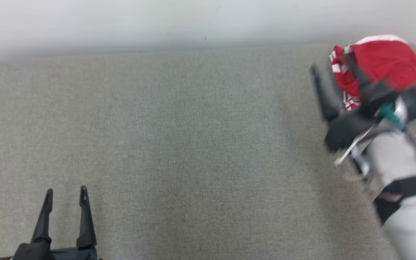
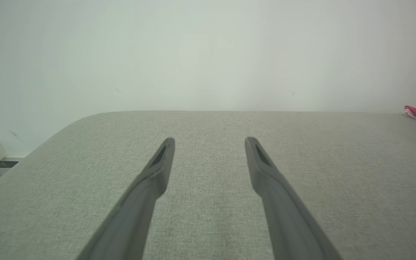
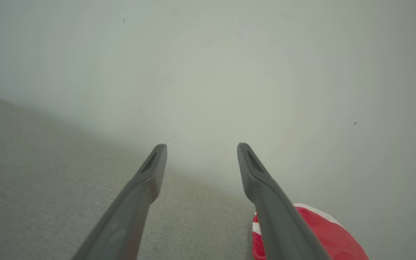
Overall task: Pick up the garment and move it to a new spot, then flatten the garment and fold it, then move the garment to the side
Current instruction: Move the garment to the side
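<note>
I count 1 garment (image 1: 385, 57) on my screens: a bright red, soft, loosely folded bundle with a white panel along its top edge and thin red-and-white striped trim down its left side. It lies folded together, not spread, at the far right corner of the grey woven worktop (image 1: 179, 137), close to the pale wall (image 1: 193, 21) behind it. I cannot make out a logo or label at this blur.

I have 2 end effectors, each with 2 long dark fingers. The right end effector (image 1: 331, 63) is up at the garment with its jaws spread wide and nothing between them. In my right wrist view 1 finger crosses in front of the red fabric, while the other stands over bare worktop. In the head view this arm is smeared, so I cannot tell whether a finger touches the cloth. Its pale forearm (image 1: 410, 224) runs in from the lower right.

The left end effector (image 1: 66, 190) sits at the near left, well apart from the garment, jaws parted and empty above the bare worktop. In my left wrist view the garment is a small red-and-white strip at the far right edge.
</note>
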Robot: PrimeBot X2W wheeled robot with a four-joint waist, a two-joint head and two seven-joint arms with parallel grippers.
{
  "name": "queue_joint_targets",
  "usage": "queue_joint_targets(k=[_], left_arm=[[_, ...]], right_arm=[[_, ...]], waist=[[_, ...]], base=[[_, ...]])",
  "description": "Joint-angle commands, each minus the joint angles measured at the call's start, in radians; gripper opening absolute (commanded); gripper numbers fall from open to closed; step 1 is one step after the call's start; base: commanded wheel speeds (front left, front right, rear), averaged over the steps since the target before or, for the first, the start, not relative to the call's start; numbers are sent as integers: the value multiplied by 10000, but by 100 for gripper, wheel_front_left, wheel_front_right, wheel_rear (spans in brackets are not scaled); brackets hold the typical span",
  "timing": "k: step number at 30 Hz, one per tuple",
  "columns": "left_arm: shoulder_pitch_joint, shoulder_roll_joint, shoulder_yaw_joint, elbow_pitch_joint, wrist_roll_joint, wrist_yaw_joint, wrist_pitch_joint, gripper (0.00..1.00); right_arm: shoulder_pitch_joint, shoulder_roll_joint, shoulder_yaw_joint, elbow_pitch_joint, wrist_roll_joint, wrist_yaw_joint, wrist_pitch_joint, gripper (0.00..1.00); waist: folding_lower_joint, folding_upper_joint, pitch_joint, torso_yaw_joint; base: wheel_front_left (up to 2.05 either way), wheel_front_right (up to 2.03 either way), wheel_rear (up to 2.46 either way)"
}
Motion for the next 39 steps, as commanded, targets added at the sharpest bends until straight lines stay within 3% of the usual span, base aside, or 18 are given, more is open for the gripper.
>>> queue_joint_targets(k=[1,9,18,28,39], left_arm=[[117,-44,-45,130,78,7,-17,100],[151,-74,-15,615,-20,-65,-17,100],[368,-110,-113,745,-104,115,-17,100],[599,-117,-384,721,-353,275,-17,100],[815,-117,-606,821,-116,272,-17,100]], right_arm=[[671,503,-186,-484,-229,-24,-9,100],[3148,1982,-1233,-2489,-980,-24,-12,100],[5240,2735,-2190,-4318,-1589,-24,-13,100],[7114,3038,-2975,-5531,-1219,-24,-13,100],[8313,3062,-3009,-5559,-615,-24,-13,100]], waist=[[3,2,-415,23],[3,2,-938,137],[3,2,-1395,172],[3,2,-1680,246],[3,2,-1922,148]], base=[[0,0,0],[0,0,0],[0,0,0],[0,0,0],[0,0,0]])
